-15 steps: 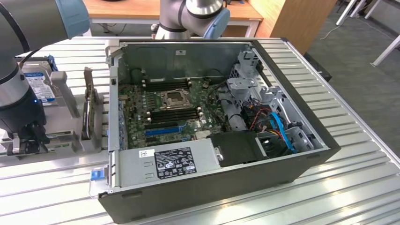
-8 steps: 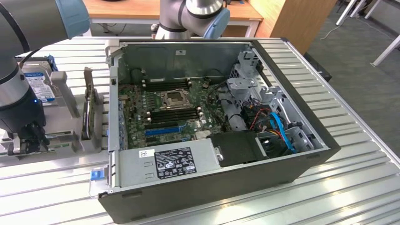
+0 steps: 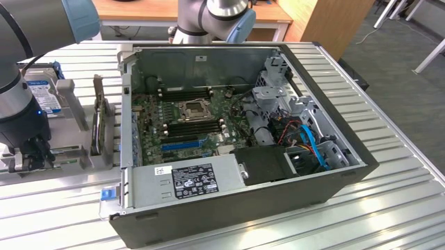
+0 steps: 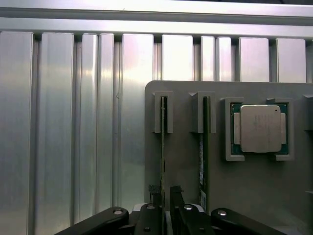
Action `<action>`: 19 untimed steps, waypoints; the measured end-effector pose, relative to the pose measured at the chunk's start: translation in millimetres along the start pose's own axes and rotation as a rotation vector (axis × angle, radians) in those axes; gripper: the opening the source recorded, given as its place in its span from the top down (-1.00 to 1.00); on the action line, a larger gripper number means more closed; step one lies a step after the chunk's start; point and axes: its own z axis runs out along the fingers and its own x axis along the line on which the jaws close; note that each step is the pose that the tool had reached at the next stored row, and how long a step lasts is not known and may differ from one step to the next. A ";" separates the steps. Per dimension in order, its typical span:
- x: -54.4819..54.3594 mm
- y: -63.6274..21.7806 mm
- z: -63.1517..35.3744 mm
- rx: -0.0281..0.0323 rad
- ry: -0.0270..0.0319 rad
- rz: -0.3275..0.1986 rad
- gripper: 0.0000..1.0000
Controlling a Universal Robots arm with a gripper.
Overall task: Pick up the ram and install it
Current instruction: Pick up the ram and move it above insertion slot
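On the grey holder [image 4: 183,161], ram [image 4: 163,142] stands edge-up, lengthwise along its slot, CPU [image 4: 260,128] pocketed nearby; gripper [image 4: 165,195] half-closed, looks pinched onto it.

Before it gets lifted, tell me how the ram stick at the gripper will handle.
The ram stick looks like a thin board standing on edge, so probably stiff and light. Its narrow edges offer little to hold, so it may twist if gripped off-centre. It sits in a slot of the gray holder, so it could bind unless drawn straight out.

Arm [image 3: 17,99] vertical, wrist down; tool [image 4: 164,198] seemingly clamped on ram [image 4: 163,142].
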 end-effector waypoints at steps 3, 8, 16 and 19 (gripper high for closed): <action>0.0 0.0 0.0 -0.0001 0.0001 0.000 0.73; 0.0 0.0 0.0 0.0000 0.0000 0.000 0.77; -0.1 0.1 -2.8 -0.0001 0.0000 0.000 0.77; -0.2 0.2 -4.9 0.0000 0.0000 0.000 0.77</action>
